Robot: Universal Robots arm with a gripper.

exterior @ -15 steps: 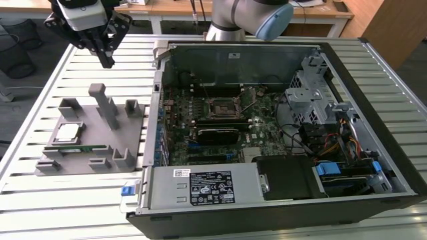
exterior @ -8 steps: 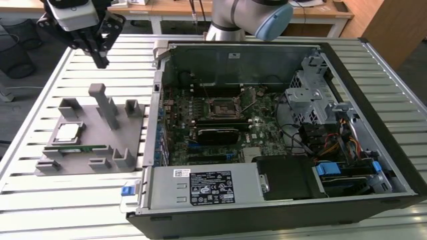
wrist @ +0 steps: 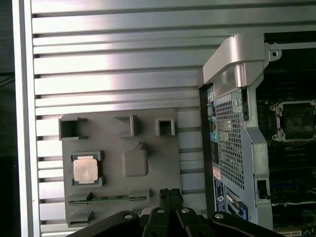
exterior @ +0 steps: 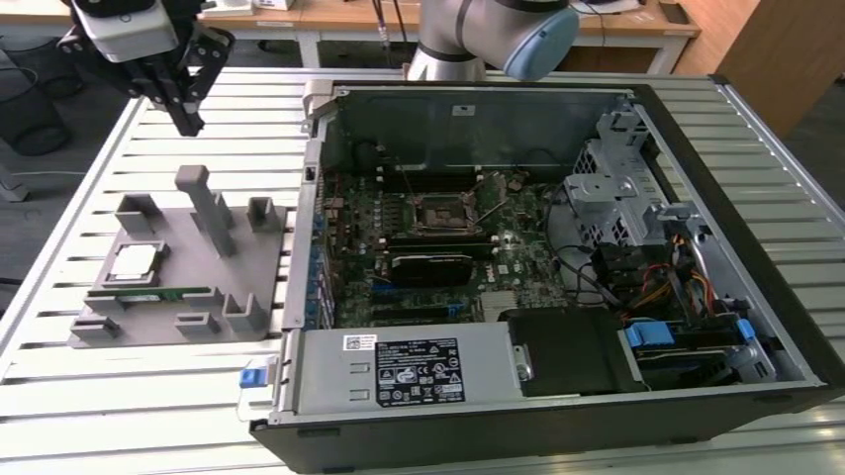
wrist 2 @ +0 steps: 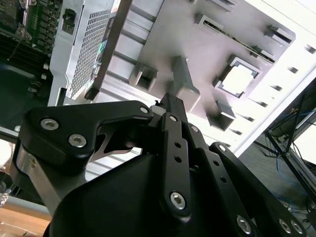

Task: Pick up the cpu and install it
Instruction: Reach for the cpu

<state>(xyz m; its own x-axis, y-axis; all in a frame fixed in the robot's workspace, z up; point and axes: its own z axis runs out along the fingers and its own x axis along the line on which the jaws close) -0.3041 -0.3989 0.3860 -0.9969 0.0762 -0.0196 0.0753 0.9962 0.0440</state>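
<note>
Slatted metal table (exterior: 739, 109) under everything

Open computer case (exterior: 462, 124) flat on its side, just beside the grey holder block (exterior: 178, 272), on the exterior view's right of it

Motherboard (exterior: 396, 257) exposed on the case floor, well apart from the holder block

Gripper (exterior: 189, 124) hung high above the holder block, touching nothing. Jaws drawn together to a point and empty, so far as both wrist views and the exterior view tell

Black square socket (exterior: 440, 213) on the motherboard, across the case wall from the holder block. Dark in the middle, seemingly with no chip seated

Thin green memory stick (exterior: 165, 294) lying in a slot along one edge of the holder block

Cpu (exterior: 137, 262) flat in its square pocket in the holder block, silvery top up, just beside the memory stick slot, untouched. Plain to see in the first wrist view (wrist: 85, 169) too

Step in hand, by judgement: approach for the pick-up, grasp not yet made, install not begun

Demands of that pick-up, also by judgement: jaws parted enough to span the chip, centred squarely over its pocket, lowered straight so as to clear the pocket walls and the raised posts of the holder block; light grip on the pale rim only
</note>
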